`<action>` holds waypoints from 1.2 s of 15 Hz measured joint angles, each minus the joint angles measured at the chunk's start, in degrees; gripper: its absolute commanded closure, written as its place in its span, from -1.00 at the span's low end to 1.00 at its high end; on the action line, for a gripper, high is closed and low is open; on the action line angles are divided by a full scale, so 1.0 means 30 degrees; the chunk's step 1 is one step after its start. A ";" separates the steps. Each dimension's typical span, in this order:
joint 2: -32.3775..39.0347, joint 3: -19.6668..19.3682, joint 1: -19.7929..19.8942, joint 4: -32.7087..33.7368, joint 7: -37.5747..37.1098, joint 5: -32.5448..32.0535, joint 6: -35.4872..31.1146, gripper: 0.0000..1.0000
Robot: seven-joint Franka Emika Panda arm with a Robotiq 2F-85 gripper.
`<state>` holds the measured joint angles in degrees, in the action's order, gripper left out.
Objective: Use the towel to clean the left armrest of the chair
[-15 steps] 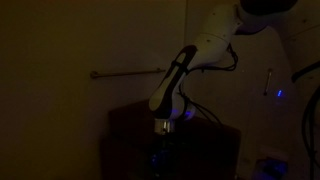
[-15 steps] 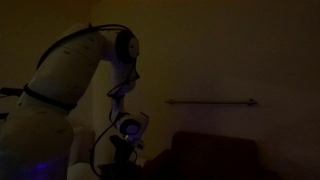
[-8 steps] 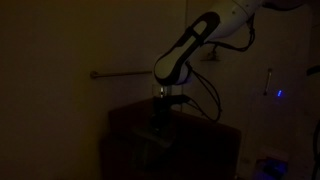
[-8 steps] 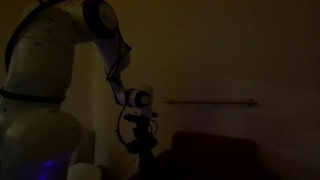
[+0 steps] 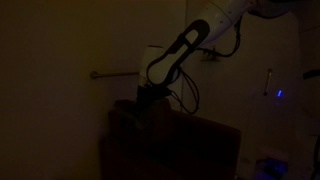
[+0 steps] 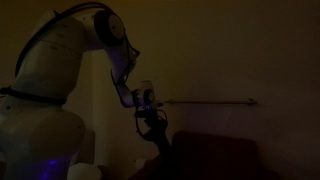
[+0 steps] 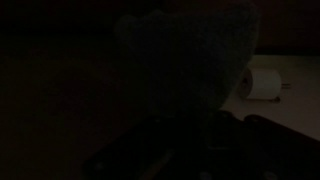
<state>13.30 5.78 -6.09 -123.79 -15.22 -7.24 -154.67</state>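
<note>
White arm (image 5: 190, 45) in a steep downward crook, tool (image 5: 144, 101) clenched, low over the brown chair (image 5: 205, 145).

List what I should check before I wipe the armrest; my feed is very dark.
1. Gripper shut: ok.
2. Towel in the grip: cannot tell; a pale shape in the wrist view may be it.
3. Gripper at the chair's top edge: ok.
4. Touching the chair: cannot tell.
5. Arm clear of the wall rail: cannot tell.
6. Lighting: not ok, too dark.
</note>
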 measured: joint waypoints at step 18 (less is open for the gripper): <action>0.8569 0.6968 0.3996 -0.2167 0.3510 1.0660 -0.2498 0.87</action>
<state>39.00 26.68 5.90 -130.29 -4.69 24.74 -162.17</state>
